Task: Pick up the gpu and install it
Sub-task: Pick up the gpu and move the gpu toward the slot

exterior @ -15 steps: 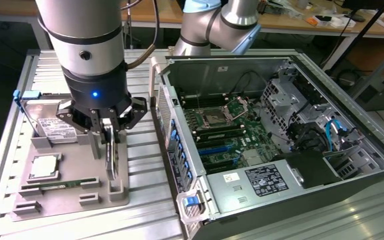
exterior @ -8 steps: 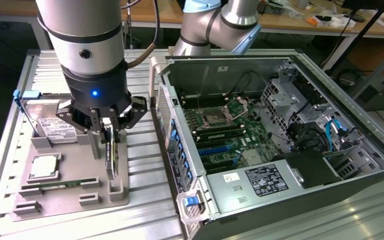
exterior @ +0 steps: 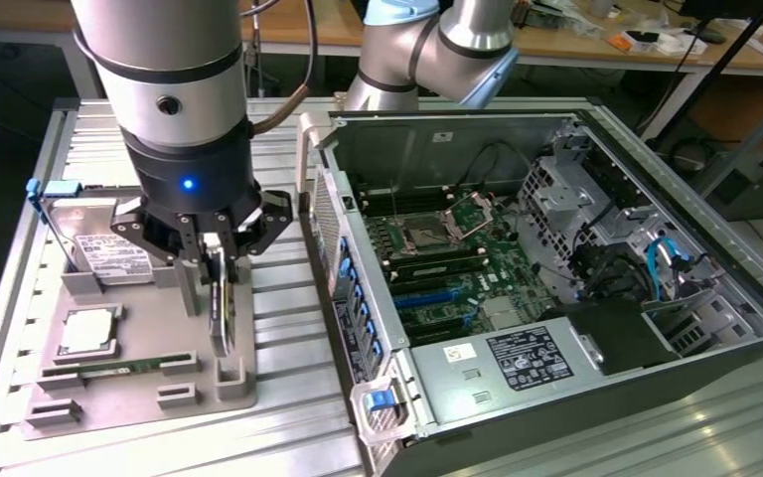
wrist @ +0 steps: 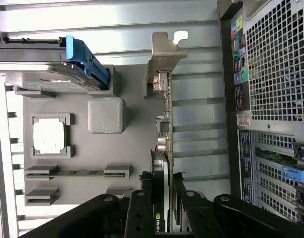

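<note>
Gpu [wrist: 166, 119] (thin green circuit board, black fan, silver metal end bracket) stands on edge beside the large open black computer case [exterior: 435, 139], at the grey plastic parts tray [exterior: 143, 397]. Whether it has left its slot you cannot tell. Your black two-fingered gripper [wrist: 161, 181] has its jaws partly closed, clamping the card's two faces at the fan end. Expect it to be light and stiff yet fragile, so squeeze gently and avoid twisting.
</note>
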You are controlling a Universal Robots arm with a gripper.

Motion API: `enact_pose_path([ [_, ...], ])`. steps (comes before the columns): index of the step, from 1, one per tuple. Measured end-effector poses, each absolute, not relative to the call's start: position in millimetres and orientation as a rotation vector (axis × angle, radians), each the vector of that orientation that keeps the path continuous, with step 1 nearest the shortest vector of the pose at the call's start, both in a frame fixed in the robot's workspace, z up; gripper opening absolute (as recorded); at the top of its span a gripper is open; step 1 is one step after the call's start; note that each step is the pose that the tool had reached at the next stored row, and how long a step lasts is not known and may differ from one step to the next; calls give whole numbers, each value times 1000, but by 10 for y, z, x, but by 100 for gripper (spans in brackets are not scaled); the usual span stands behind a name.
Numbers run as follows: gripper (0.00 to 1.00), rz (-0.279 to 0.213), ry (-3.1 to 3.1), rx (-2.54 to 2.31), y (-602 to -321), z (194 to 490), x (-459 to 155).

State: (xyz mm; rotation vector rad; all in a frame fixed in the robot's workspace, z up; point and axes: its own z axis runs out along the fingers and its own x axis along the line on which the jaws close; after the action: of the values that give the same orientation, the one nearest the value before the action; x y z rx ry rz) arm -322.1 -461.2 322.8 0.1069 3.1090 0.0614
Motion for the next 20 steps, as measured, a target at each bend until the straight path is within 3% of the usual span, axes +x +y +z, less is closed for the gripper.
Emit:
enact_pose_path([
  [20, 27, 62, 3109, 107, -4612, 3474, -3221],
])
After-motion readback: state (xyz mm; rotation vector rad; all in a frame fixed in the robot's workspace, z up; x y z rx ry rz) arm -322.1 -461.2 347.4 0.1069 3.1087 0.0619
